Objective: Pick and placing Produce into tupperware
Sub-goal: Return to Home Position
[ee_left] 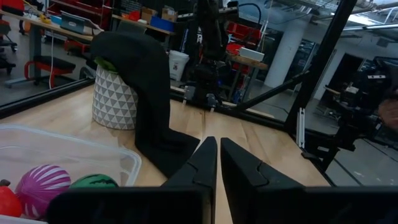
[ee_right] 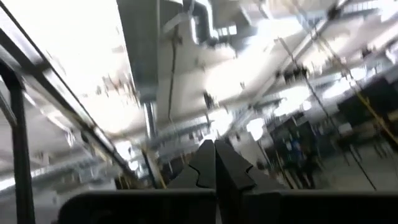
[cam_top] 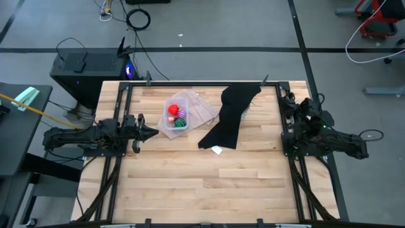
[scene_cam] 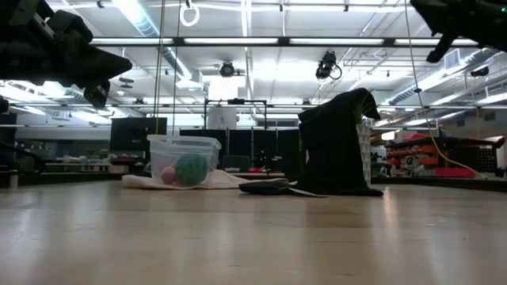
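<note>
The clear tupperware (cam_top: 174, 118) stands on the table's far left part, on a flat pinkish cloth. Inside lie a red ball-like piece (cam_top: 172, 109), a magenta-purple piece (cam_top: 182, 114) and a green striped piece (cam_top: 180, 123). They also show in the left wrist view, the magenta-purple piece (ee_left: 42, 183) beside the green striped one (ee_left: 93, 182). My left gripper (cam_top: 154, 133) is shut and empty, raised just left of the tupperware. My right gripper (ee_right: 215, 163) is shut and empty at the table's right edge, pointing up at the ceiling.
A black cloth (cam_top: 229, 117) hangs off a white patterned pot (ee_left: 115, 98) at the table's far middle and trails down onto the wood. A small white scrap (cam_top: 217, 150) lies by its near end. The pinkish cloth extends right of the tupperware. Bare wood fills the near half.
</note>
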